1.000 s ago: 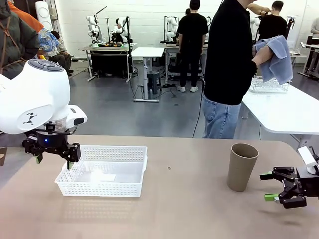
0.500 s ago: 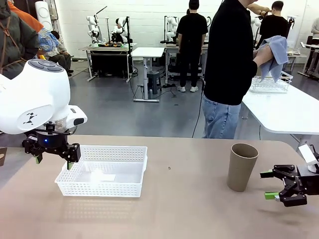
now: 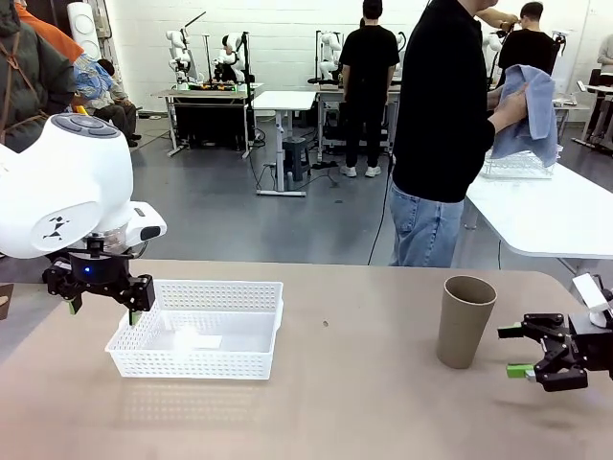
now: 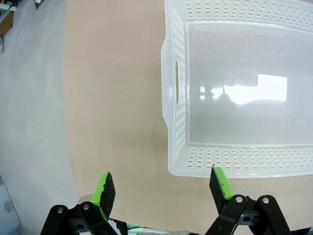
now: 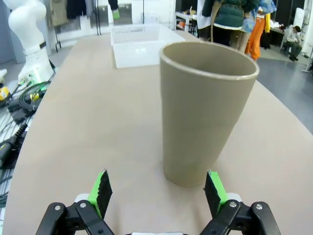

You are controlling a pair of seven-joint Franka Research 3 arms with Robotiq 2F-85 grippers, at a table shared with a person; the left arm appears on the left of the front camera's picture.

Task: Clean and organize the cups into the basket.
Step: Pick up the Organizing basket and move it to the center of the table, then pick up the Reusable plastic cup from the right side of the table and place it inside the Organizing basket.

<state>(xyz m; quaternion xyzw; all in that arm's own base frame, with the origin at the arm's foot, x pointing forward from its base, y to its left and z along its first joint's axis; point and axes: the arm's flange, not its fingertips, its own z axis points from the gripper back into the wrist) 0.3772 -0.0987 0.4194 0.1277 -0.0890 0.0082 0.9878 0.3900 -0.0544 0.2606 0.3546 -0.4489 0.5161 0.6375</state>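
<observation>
One tan cup (image 3: pixel 465 321) stands upright on the table at the right; it looms close in the right wrist view (image 5: pixel 206 112). My right gripper (image 3: pixel 523 353) hovers open just right of the cup, level with its lower half, jaws pointing at it (image 5: pixel 159 192). The white mesh basket (image 3: pixel 196 332) sits at the left with nothing in it. Over the basket's left end hangs my left gripper (image 3: pixel 102 306), open and pointing down; in the left wrist view its fingertips (image 4: pixel 164 182) straddle the basket's handle-side corner (image 4: pixel 174 98).
A person in a black top stands at the far side, right of centre, rubbing something with a blue cloth (image 3: pixel 530 113). A white side table (image 3: pixel 546 216) with a wire basket (image 3: pixel 517 165) is behind at right. Bare tabletop (image 3: pixel 354 374) lies between basket and cup.
My right gripper has risen slightly beside the cup. The person's hands and blue cloth have shifted while wiping. My left arm has stayed put.
</observation>
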